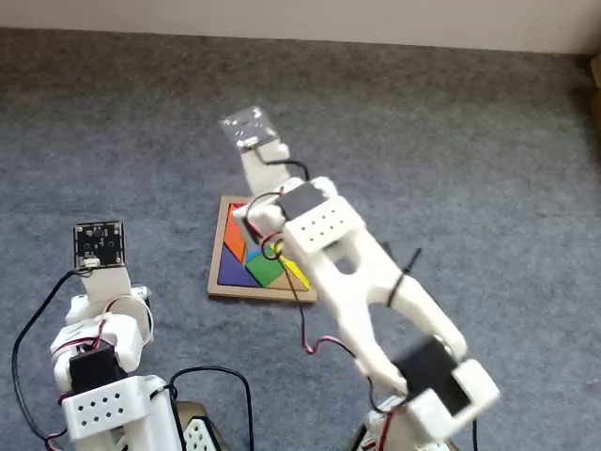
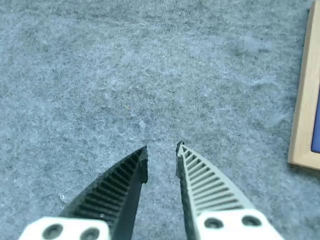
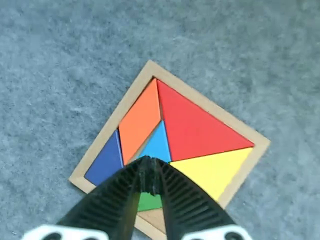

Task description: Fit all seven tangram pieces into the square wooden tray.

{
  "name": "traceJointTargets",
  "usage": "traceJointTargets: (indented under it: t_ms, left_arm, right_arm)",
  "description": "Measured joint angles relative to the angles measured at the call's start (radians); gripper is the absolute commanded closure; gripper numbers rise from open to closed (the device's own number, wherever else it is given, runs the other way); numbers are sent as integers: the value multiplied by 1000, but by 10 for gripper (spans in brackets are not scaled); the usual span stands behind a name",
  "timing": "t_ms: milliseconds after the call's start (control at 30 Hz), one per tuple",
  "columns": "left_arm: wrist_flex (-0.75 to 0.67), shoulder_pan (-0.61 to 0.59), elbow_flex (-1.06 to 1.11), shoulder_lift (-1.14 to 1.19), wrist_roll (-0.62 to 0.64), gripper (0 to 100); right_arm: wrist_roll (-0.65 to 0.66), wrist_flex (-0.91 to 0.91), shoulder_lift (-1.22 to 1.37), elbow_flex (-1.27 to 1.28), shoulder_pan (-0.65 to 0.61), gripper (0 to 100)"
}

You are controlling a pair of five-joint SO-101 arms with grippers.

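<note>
The square wooden tray lies on grey carpet. It holds a red triangle, an orange piece, a yellow triangle, a light blue triangle, a dark blue piece and a green piece. My right gripper is shut just above the tray's middle, its tips over the light blue and green pieces, with nothing seen between them. Bare wood shows beside the green piece. My left gripper hovers open over bare carpet, with the tray's edge off to one side.
In the high view the right arm stretches from the near right across the tray and covers part of it. The left arm sits folded at the near left. Grey carpet surrounds the tray on all sides.
</note>
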Motion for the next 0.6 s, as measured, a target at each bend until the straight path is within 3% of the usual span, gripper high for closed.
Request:
traceJointTargets:
  t_ms: [600]
  left_arm:
    - [0,0,0,0,0,888]
  right_arm:
    - [0,64,-779,628,173,993]
